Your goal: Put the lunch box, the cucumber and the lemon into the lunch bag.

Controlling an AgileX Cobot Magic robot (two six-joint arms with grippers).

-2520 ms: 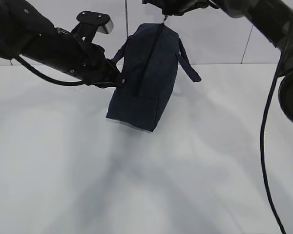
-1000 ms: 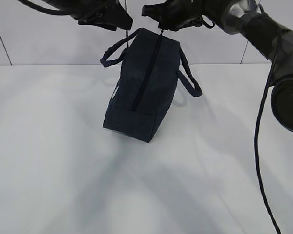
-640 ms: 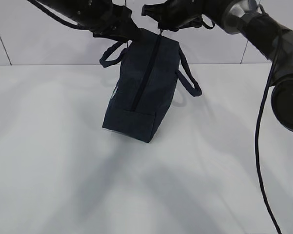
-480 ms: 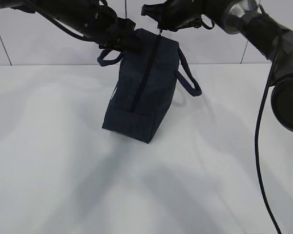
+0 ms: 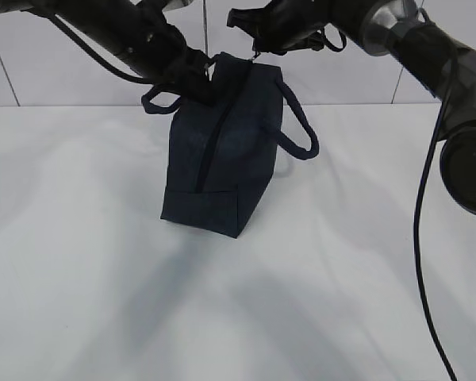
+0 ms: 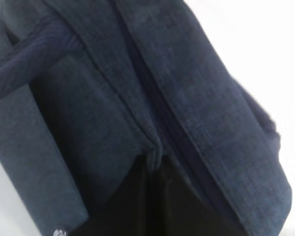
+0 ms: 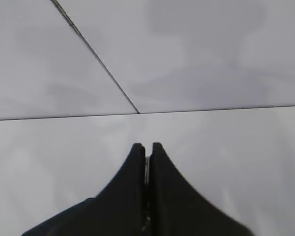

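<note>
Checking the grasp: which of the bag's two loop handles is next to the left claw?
The handle on the lunch bag's left side, right below the left claw. The other handle hangs free on the right side.

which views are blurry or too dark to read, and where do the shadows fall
Exterior view: sharp enough; soft grey shadows spread over the white table in front of the lunch bag, whose dark fabric shows little detail. Left wrist view: soft focus, frame filled by navy fabric, the left tool only a black shape. Right wrist view: evenly lit, the right tool dark against pale tiles.
</note>
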